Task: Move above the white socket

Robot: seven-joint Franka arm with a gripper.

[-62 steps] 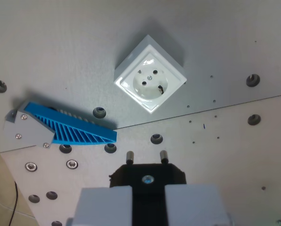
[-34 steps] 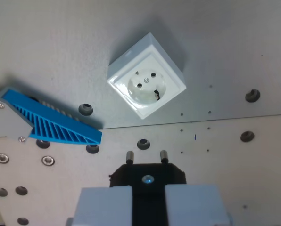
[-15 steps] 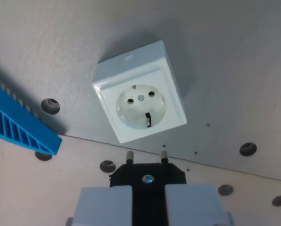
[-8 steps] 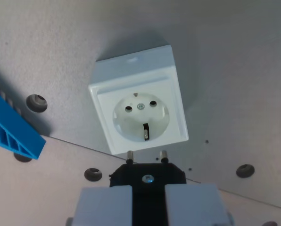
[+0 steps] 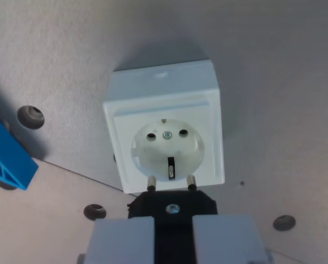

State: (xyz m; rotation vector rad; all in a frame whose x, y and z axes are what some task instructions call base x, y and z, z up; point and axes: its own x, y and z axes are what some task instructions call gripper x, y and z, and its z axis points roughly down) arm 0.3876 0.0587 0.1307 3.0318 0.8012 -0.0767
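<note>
The white square plastic socket [image 5: 164, 135] sits on the grey counter [image 5: 274, 71], filling mid-frame. The jaws are clamped on a black two-pin plug [image 5: 171, 206], whose pins overlap the socket's lower edge. Approach looks nearly done; the pins and holes are not yet aligned.

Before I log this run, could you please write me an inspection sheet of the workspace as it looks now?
Surface: grey board with a seam and several bolt holes.
Job's things: white socket, upright, round face with two holes and a centre screw, filling the middle of the wrist view.
Clutter: blue ribbed part, at the wrist view's left edge, apart from the socket.
Grippers: tool shut on a black plug; its two pins overlap the socket's lower edge in the picture.
Cables: nothing seen.
Surroundings: nothing seen.
</note>
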